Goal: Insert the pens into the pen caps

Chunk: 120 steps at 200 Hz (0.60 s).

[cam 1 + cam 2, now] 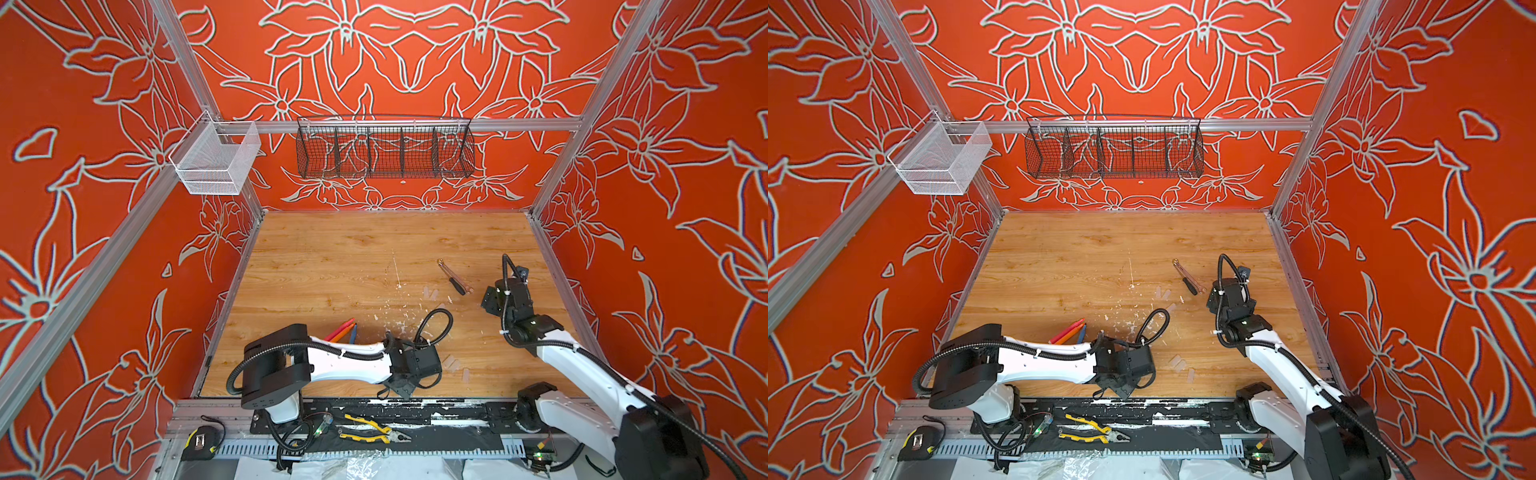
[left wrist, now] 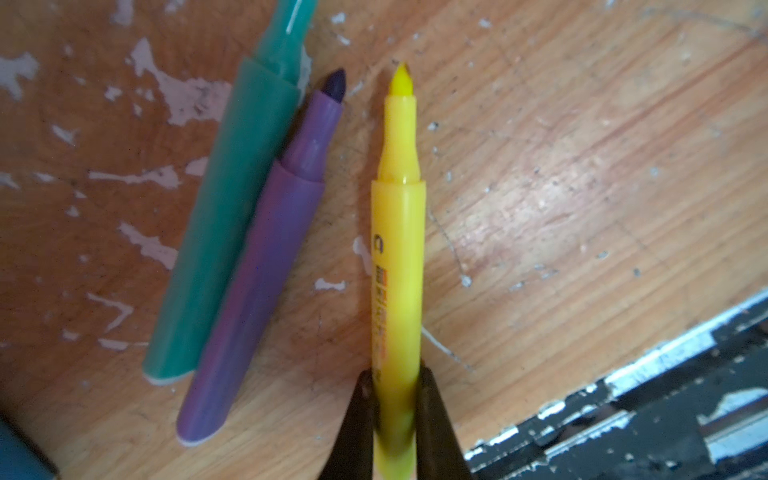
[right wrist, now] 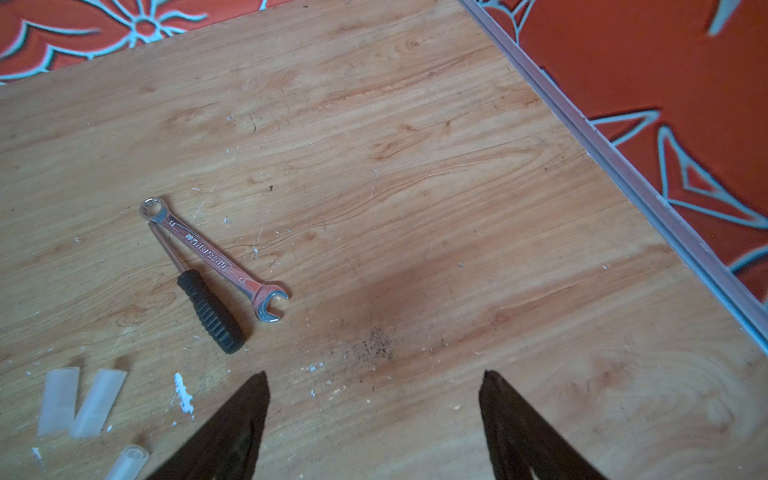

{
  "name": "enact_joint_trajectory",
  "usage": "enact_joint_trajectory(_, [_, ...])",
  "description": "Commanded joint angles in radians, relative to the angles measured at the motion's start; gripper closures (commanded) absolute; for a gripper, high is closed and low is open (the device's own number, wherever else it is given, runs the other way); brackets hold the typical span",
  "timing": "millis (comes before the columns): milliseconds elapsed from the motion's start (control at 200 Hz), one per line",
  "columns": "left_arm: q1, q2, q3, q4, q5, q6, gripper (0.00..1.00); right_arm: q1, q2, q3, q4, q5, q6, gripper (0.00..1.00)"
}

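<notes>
Pens (image 1: 343,330) are lying fanned at the front left of the table (image 1: 332,257). Pen caps (image 1: 453,365) are lying to their right, near the front edge. Three more caps (image 1: 430,294) are lying farther back, beside the wrench (image 3: 216,257), which is touching the screwdriver (image 3: 210,309). Pliers (image 1: 374,430) are lying before the table.

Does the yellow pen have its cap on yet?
No, uncapped. In the left wrist view the yellow pen shows its bare felt tip, with the left claw shut on its barrel.
</notes>
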Motion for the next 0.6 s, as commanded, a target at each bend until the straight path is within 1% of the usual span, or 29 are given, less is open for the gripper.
enact_joint_trajectory(0, [0.012, -0.063, 0.058, -0.121, -0.097, -0.026, 0.99, 0.007, -0.086, 0.074, -0.164, -0.008, 0.072, 0.18])
enact_joint_trajectory(45, [0.034, -0.094, 0.087, -0.140, -0.104, -0.020, 0.99, 0.006, -0.124, 0.109, -0.227, -0.048, 0.095, 0.18])
enact_joint_trajectory(90, [0.060, -0.129, 0.107, -0.131, -0.076, 0.001, 1.00, 0.007, -0.152, 0.160, -0.297, -0.097, 0.126, 0.18])
enact_joint_trajectory(110, [0.094, -0.144, 0.115, -0.122, -0.058, 0.012, 1.00, 0.007, -0.161, 0.185, -0.321, -0.130, 0.132, 0.18])
enact_joint_trajectory(155, [0.140, -0.183, 0.129, -0.093, -0.018, 0.033, 1.00, 0.007, -0.176, 0.238, -0.364, -0.215, 0.139, 0.18])
enact_joint_trajectory(245, [0.228, -0.253, 0.177, -0.083, 0.024, 0.038, 1.00, 0.010, -0.168, 0.372, -0.457, -0.372, 0.147, 0.19])
enact_joint_trajectory(255, [0.236, -0.260, 0.185, -0.086, 0.022, 0.036, 1.00, 0.009, -0.166, 0.385, -0.466, -0.388, 0.147, 0.18])
enact_joint_trajectory(270, [0.247, -0.267, 0.193, -0.091, 0.017, 0.032, 1.00, 0.010, -0.163, 0.405, -0.479, -0.410, 0.149, 0.06])
enact_joint_trajectory(280, [0.253, -0.277, 0.204, -0.094, 0.012, 0.031, 1.00, 0.009, -0.161, 0.417, -0.487, -0.425, 0.152, 0.03])
enact_joint_trajectory(335, [0.273, -0.325, 0.227, -0.080, -0.036, 0.014, 1.00, 0.010, -0.156, 0.468, -0.517, -0.484, 0.180, 0.03])
enact_joint_trajectory(395, [0.277, -0.377, 0.237, -0.050, -0.129, -0.012, 1.00, 0.010, -0.157, 0.476, -0.458, -0.555, 0.208, 0.02])
enact_joint_trajectory(425, [0.276, -0.406, 0.229, -0.017, -0.154, -0.004, 1.00, 0.010, -0.151, 0.473, -0.420, -0.580, 0.214, 0.02])
enact_joint_trajectory(460, [0.277, -0.445, 0.177, 0.068, -0.160, 0.019, 1.00, 0.010, -0.138, 0.472, -0.387, -0.591, 0.220, 0.02])
enact_joint_trajectory(480, [0.277, -0.471, 0.137, 0.132, -0.144, 0.056, 1.00, 0.011, -0.126, 0.474, -0.376, -0.591, 0.223, 0.02])
enact_joint_trajectory(510, [0.278, -0.512, 0.059, 0.294, -0.125, 0.132, 1.00, 0.009, -0.103, 0.477, -0.357, -0.590, 0.221, 0.02])
enact_joint_trajectory(535, [0.282, -0.548, 0.003, 0.397, -0.121, 0.157, 1.00, 0.010, -0.083, 0.477, -0.338, -0.592, 0.217, 0.02])
enact_joint_trajectory(595, [0.309, -0.602, -0.058, 0.496, -0.107, 0.185, 1.00, 0.010, -0.034, 0.464, -0.275, -0.620, 0.195, 0.03])
